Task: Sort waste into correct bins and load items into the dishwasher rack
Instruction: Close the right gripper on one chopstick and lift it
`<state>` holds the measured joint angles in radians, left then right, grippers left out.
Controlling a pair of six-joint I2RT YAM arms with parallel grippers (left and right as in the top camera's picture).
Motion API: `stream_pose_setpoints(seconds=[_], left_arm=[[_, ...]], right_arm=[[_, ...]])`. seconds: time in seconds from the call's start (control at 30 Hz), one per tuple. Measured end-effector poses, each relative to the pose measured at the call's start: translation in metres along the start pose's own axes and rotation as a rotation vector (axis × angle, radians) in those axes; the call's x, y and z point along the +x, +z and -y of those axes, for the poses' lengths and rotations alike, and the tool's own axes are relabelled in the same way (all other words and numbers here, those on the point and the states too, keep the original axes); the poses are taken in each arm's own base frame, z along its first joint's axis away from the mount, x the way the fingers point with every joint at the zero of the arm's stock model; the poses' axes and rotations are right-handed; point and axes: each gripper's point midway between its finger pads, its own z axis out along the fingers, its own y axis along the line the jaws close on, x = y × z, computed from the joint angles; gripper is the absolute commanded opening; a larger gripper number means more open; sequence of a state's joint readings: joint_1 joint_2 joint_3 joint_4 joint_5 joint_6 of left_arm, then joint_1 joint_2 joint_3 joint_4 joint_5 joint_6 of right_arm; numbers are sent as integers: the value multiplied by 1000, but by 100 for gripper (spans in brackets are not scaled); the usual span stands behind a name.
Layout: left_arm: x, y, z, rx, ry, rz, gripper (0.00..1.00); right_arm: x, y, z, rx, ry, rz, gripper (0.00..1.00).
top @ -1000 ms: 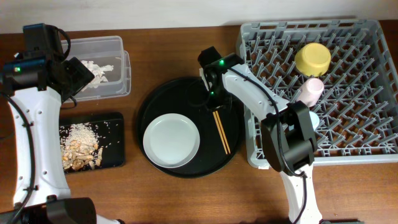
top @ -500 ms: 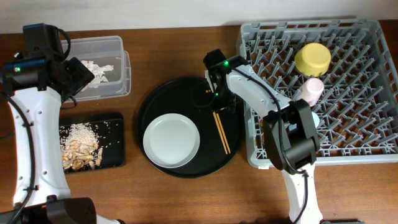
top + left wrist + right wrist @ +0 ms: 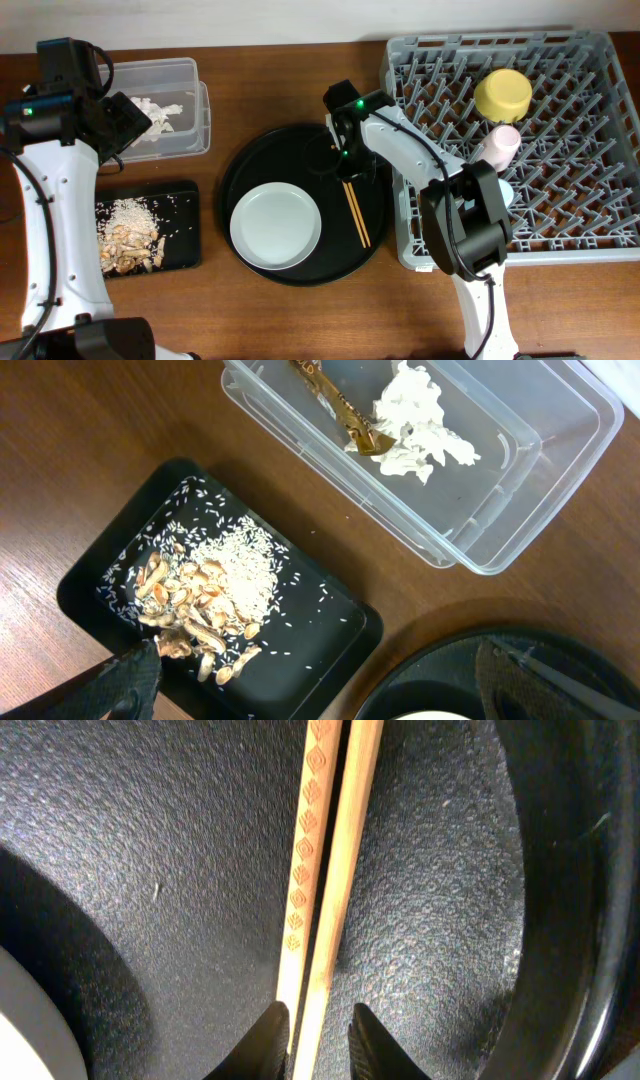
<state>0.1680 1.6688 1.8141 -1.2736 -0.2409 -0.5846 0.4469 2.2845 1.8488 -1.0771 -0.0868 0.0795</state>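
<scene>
The thin wooden chopsticks [image 3: 355,212] [image 3: 325,870] lie side by side on the large round black tray [image 3: 240,170], right of the pale grey plate [image 3: 276,225]. My right gripper [image 3: 345,168] [image 3: 318,1025] is low over their far end, jaws narrowly open. One stick runs between the fingertips, and the other passes under the left one. A sliver of tray shows beside the right fingertip. My left gripper [image 3: 125,125] [image 3: 325,690] hangs wide open and holds nothing. It is above the table by the clear tub.
The clear tub [image 3: 160,75] [image 3: 520,490] holds crumpled white paper [image 3: 420,425] and a brown-gold wrapper [image 3: 335,405]. Rice with brown pieces [image 3: 125,215] [image 3: 230,565] lies in the black bin. The rack [image 3: 560,200] carries a yellow bowl [image 3: 503,94], a pink cup [image 3: 497,145] and a part-hidden light-blue cup [image 3: 505,190].
The right gripper shifted slightly right and then back a little over the chopsticks' far end. The chopsticks, the plate and the left arm have not moved.
</scene>
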Motion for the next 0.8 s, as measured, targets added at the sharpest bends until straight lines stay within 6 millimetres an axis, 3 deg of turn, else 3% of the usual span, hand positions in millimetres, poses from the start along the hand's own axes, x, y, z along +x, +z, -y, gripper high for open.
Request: stream_pose_setpoints(seconds=[0.73,0.8], left_arm=[[0,0,0,0,0,0,99],[0,0,0,0,0,0,99]], right_arm=[[3,14,1,-13,3,4,22],[3,14,2,-23,9,3,18]])
